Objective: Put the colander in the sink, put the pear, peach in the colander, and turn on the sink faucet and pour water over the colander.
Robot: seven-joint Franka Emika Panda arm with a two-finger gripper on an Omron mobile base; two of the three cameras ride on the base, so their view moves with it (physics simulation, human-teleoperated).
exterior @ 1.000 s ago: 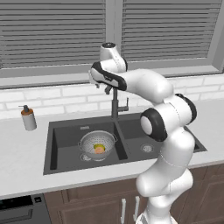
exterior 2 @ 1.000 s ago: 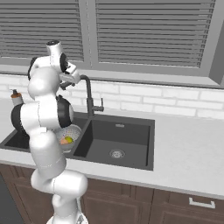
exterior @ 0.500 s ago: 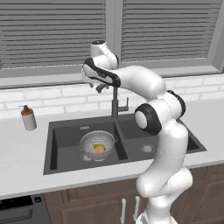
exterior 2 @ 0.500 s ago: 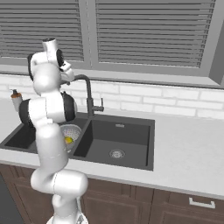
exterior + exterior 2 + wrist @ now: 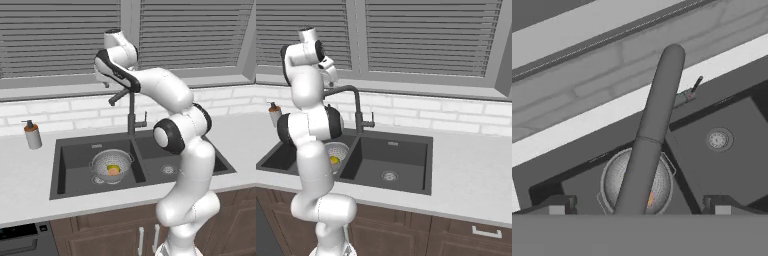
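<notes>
We count one colander in the sink's left basin, holding one pear and one peach. One sink faucet runs between our gripper's spread fingertips.

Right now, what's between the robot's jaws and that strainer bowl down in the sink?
The faucet's spout. In the hand view it runs between the open gripper and the colander below.

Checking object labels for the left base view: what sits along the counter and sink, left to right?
Soap bottle → colander holding the fruit → faucet → right basin's drain.
</notes>
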